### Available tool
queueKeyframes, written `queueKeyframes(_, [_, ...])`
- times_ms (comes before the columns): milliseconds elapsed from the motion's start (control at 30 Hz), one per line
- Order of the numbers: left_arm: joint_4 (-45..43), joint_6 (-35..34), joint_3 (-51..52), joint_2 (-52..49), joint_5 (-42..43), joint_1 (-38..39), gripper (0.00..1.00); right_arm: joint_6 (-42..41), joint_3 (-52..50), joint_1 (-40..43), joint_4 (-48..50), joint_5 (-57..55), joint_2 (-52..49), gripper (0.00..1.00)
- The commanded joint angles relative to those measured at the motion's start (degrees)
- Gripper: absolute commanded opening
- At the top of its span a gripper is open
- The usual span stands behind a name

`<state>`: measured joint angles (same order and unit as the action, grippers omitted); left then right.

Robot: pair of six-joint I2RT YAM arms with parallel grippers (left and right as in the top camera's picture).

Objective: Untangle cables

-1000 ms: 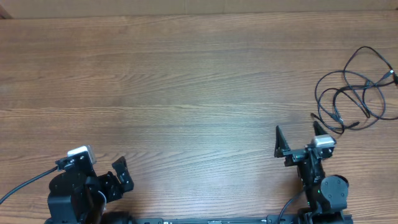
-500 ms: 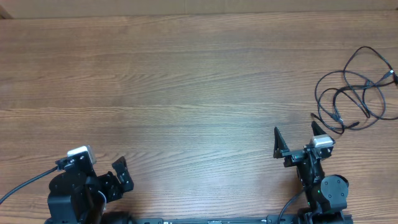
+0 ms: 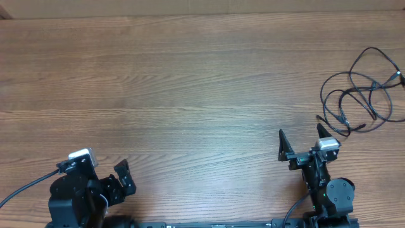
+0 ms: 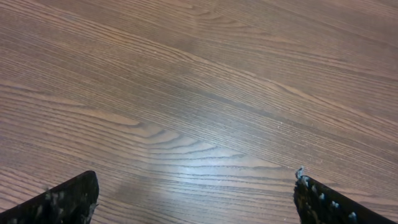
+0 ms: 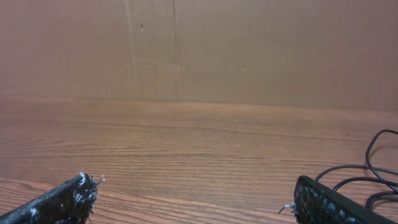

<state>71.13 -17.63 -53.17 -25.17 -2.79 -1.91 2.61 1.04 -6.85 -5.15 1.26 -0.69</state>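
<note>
Two arms sit low at the near edge of the wood tabletop (image 3: 190, 82), so I judge the untangling not yet begun. The right end effector (image 3: 302, 134) is spread wide and empty. Well to its left, the left end effector (image 3: 124, 177) is also spread. Just beyond it and to its right, untouched, lie the cables (image 3: 347, 92): thin black cords in loose crossing loops with small plug ends. Next it should reach there and pinch one strand.

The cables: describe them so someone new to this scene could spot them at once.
On the wooden table seen from overhead, go to the right edge, beyond the open right gripper. There lie the cables: thin black cords in loose overlapping loops, free on the wood, unlike the thicker arm wires.
</note>
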Motion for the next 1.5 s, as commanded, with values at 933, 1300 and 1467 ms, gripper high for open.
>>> queueKeyframes(933, [-31.12,-0.07,30.60,25.03,4.13,0.07,1.00,0.24,-0.59,-0.04,0.33,0.13,0.52,1.00])
queueKeyframes(1300, [-63.43,10.10,44.94,24.96,5.90,0.07,1.00,0.24,-0.59,-0.04,0.33,0.13,0.52,1.00])
queueKeyframes(1467, [-76.98,14.69,51.39,24.98,7.32,0.07,1.00,0.24,-0.59,-0.04,0.33,0.13,0.52,1.00])
